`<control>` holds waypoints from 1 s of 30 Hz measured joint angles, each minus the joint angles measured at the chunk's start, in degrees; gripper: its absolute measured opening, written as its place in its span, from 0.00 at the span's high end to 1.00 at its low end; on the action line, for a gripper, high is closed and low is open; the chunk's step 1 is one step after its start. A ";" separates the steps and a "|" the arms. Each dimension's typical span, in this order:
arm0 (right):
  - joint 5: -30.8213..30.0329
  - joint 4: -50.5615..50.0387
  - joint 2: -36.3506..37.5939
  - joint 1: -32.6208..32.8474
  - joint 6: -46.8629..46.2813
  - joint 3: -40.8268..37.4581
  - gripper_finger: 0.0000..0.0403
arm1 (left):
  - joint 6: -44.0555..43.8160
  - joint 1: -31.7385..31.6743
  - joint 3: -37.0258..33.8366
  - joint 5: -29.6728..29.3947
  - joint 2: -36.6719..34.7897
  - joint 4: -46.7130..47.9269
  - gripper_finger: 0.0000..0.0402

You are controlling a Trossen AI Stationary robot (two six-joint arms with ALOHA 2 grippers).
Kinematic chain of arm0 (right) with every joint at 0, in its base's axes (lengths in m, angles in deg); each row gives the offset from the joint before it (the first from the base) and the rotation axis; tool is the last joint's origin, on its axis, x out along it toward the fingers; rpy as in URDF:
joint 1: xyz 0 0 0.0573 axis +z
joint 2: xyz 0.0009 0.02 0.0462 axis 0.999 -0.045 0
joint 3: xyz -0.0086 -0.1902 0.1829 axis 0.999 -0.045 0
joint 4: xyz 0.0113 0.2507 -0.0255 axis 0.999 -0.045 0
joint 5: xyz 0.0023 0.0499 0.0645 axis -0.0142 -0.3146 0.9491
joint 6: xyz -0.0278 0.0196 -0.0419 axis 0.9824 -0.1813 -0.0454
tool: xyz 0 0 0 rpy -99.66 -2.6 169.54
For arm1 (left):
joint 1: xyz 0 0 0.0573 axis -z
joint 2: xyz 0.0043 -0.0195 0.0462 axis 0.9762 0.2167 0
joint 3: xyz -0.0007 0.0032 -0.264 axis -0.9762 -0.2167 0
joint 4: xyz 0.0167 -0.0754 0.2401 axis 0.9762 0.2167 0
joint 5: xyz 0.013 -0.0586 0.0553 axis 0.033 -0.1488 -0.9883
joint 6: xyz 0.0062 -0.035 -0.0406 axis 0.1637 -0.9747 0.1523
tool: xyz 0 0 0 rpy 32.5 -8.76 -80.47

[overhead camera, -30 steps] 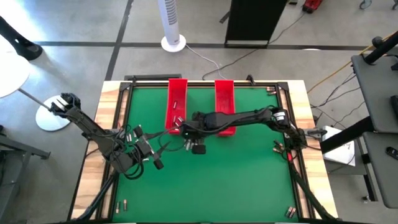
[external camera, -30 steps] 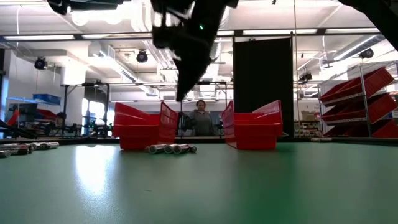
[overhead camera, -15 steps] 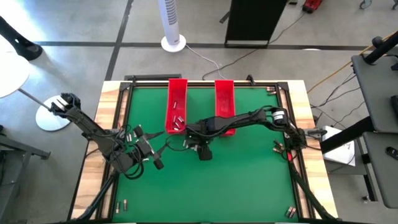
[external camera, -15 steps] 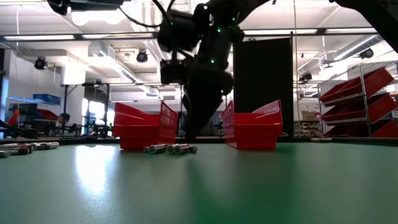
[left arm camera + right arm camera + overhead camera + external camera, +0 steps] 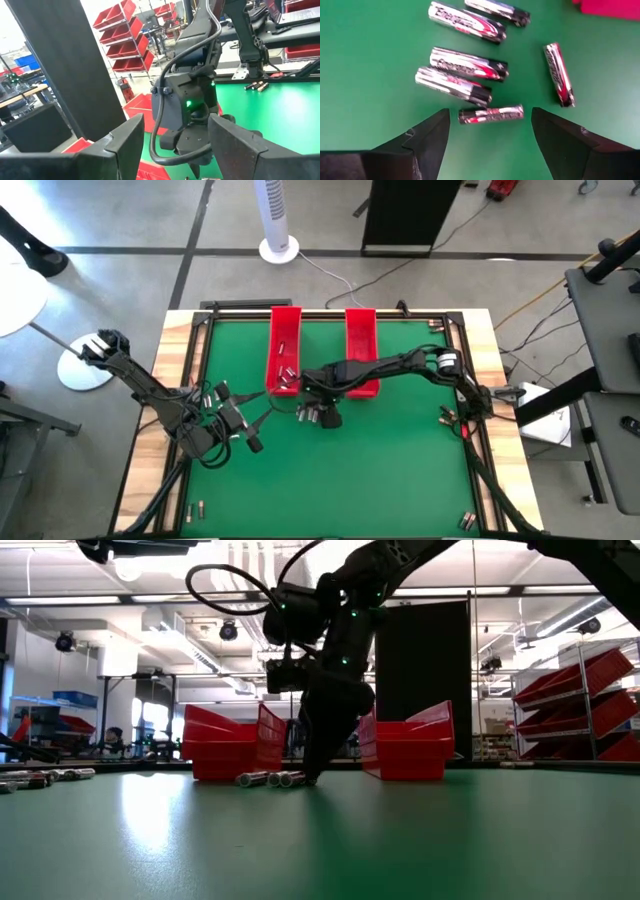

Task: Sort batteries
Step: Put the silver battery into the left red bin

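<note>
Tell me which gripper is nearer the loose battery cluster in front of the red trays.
Right. The right gripper hangs open directly over the batteries; the left gripper waits well off to their side.

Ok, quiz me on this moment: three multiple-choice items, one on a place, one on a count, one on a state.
1. Where is the right claw?
A. Over the loose batteries near the left red tray
B. At the table's right edge
C. Inside the right red tray

2. How many batteries does the right wrist view show?
A. Two
B. Six
C. Ten

3. How is the right claw?
A. Shut on a battery
B. Open, with one battery lying between its fingers
C. Holding a tray

Answers: 1 A, the high view places it there. 2 B, six lie on the mat. 3 B, the fingers stand apart either side.
</note>
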 joint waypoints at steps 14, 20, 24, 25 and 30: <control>-0.23 3.92 0.02 0.08 3.58 -2.04 0.41 | 0.17 0.01 0.00 -0.04 0.00 0.02 0.50; -0.92 4.16 0.04 0.08 4.61 -2.51 0.46 | 0.20 0.02 0.00 -0.05 0.00 0.02 0.50; -2.39 3.99 0.11 0.17 4.67 -2.54 0.50 | 0.20 0.02 0.00 -0.06 0.00 0.02 0.50; -2.72 3.97 0.13 0.17 4.65 -2.54 0.51 | 0.20 0.02 0.00 -0.06 0.00 0.03 0.50; -3.59 3.87 0.28 0.12 3.01 -2.56 0.54 | 0.20 0.00 0.00 -0.07 0.00 0.04 0.50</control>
